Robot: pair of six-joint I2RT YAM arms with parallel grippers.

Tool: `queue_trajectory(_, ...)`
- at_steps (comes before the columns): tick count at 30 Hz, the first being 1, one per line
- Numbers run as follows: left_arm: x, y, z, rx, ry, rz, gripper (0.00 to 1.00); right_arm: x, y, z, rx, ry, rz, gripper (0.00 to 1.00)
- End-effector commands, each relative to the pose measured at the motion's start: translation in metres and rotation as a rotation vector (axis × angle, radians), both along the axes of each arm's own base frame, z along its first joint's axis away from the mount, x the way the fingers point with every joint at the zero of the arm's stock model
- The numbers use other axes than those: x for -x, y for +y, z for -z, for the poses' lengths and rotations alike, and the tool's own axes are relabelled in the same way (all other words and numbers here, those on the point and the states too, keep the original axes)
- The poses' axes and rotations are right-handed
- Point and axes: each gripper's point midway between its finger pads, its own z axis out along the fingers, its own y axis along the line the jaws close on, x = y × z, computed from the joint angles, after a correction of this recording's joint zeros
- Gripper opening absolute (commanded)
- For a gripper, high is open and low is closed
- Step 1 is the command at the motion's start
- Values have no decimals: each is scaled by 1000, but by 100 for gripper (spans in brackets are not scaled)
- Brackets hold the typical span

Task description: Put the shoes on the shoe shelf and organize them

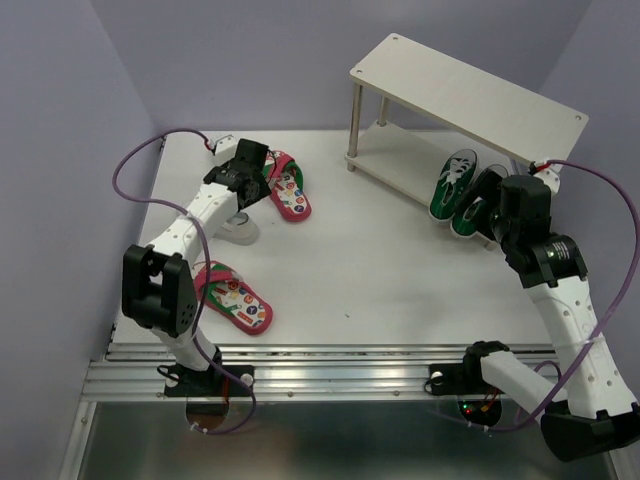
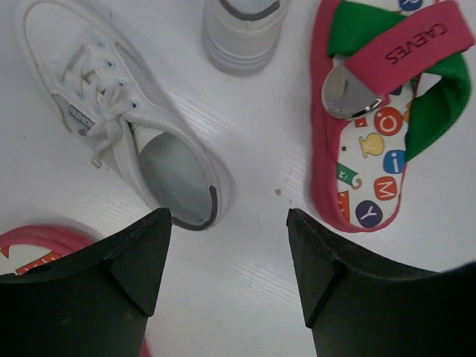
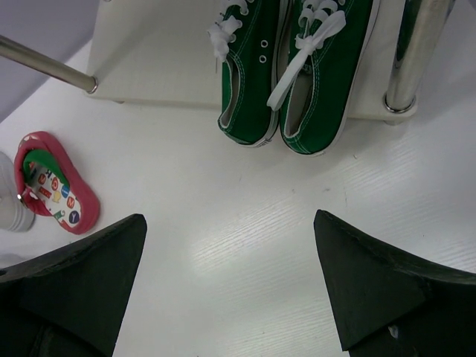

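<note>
- Two green sneakers (image 3: 327,82) are sitting on the shoe shelf (image 3: 156,59), just left of the spread, empty right claw (image 3: 229,223).
- Two white sneakers are lying beside the spread left claw (image 2: 229,223).

My left fingers (image 2: 97,297) are matt black plastic, faintly grainy; my right fingers (image 3: 387,297) look the same. Between them the table (image 2: 245,297) is white, with a fine wood-like grain and a soft sheen. At the upper left of my left wrist view, the white sneaker (image 2: 123,123) looks like matt canvas with woven cloth laces. On the right, the flip-flop (image 2: 379,134) has cloth straps, a mirror-bright metal disc (image 2: 349,93) and a smooth printed insole. At the top of my right wrist view, the green sneakers (image 3: 349,67) are matt canvas with cloth laces and pale rubbery soles. The shelf post (image 3: 413,52) looks like polished metal. The shelf board (image 3: 149,67) is different — matt and pale.
</note>
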Motion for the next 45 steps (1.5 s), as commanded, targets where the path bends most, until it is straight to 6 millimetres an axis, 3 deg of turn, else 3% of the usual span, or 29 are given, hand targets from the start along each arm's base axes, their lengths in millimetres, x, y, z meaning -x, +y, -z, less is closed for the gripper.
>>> queue_trajectory(1,2,0,13,32,50,-54,74,-8,1,-16,-12,-69,-8,100)
queue_trajectory(9,-21,7,39,36,83,-101,71,-6,3,-5,-4,-40,-27,100)
queue_trajectory(19,-12,9,92,36,166,-162,66,-1,-5,1,22,-13,10,100)
queue_trajectory(20,-12,9,100,29,185,-164,63,-1,-5,1,23,-12,10,100)
queue_trajectory(22,-10,10,104,26,201,-170,46,0,-6,1,26,-6,10,100)
queue_trajectory(23,-10,10,101,27,198,-172,39,-1,-6,2,26,-3,12,100)
queue_trajectory(24,-10,10,97,27,190,-172,10,-1,-6,1,29,-3,14,100)
queue_trajectory(25,-10,12,87,23,172,-169,0,0,-7,0,32,-4,14,100)
queue_trajectory(29,-2,31,58,-57,147,-206,0,-1,-8,1,40,2,20,100)
queue_trajectory(31,5,43,22,-97,90,-228,0,-3,-9,3,41,7,26,100)
queue_trajectory(36,10,46,-33,-142,-5,-130,0,-7,-6,9,38,18,20,100)
queue_trajectory(39,15,34,-62,-137,-54,-58,0,-10,-6,10,36,19,19,100)
queue_trajectory(42,21,2,-83,-166,-93,69,0,-10,-9,1,37,-14,35,100)
queue_trajectory(45,32,-55,-95,-165,-120,219,0,-10,-14,-9,57,-44,51,100)
